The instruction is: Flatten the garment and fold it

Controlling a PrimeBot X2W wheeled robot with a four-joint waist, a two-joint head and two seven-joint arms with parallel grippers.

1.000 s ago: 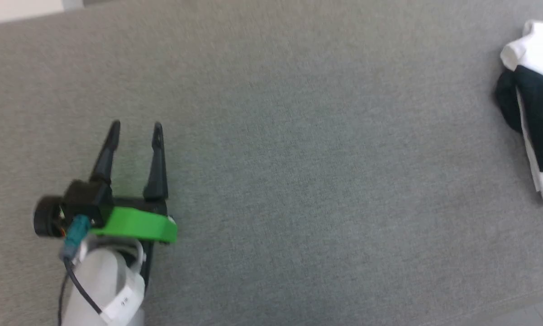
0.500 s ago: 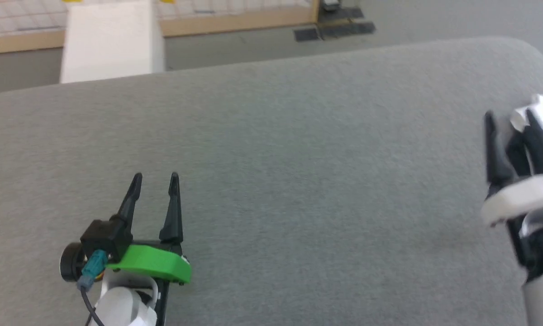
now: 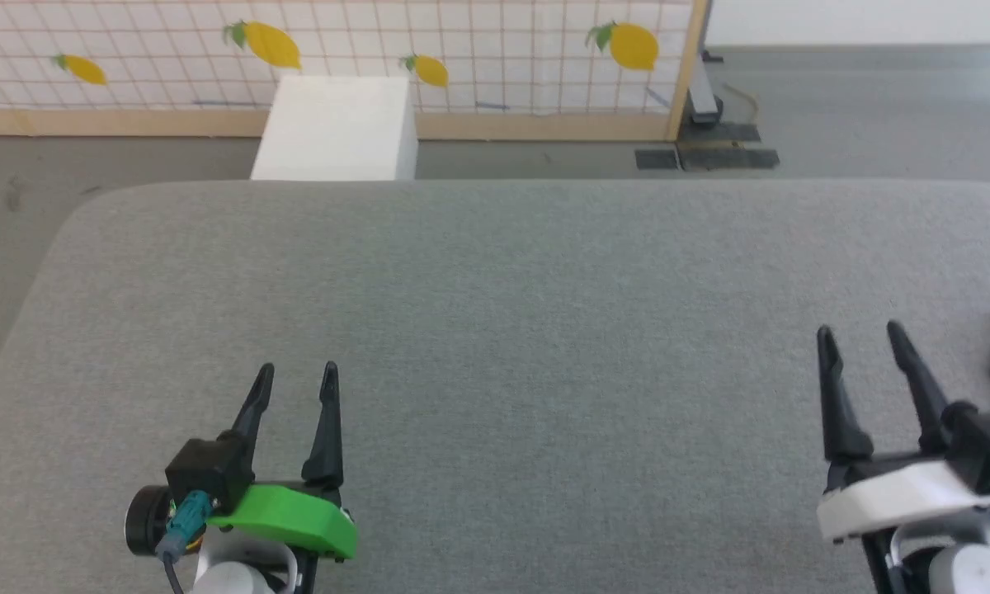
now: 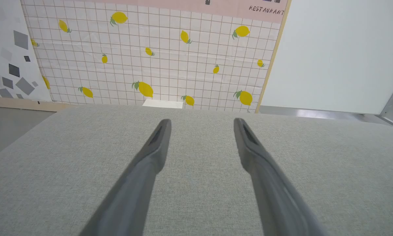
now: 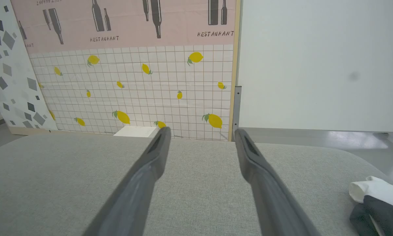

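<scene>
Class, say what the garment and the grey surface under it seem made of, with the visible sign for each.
The garment: likely thin soft cloth, matte; it lies crumpled in folds. The grey surface: probably woven fabric, matte; a fine speckled weave shows.

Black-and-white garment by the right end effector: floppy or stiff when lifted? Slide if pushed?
Likely floppy: the garment lies bunched in soft folds, so a pinch would probably lift one layer while the rest drapes. Probably light; the cloth looks thin. Pushed, it would likely wrinkle rather than slide on the textured grey surface.
</scene>
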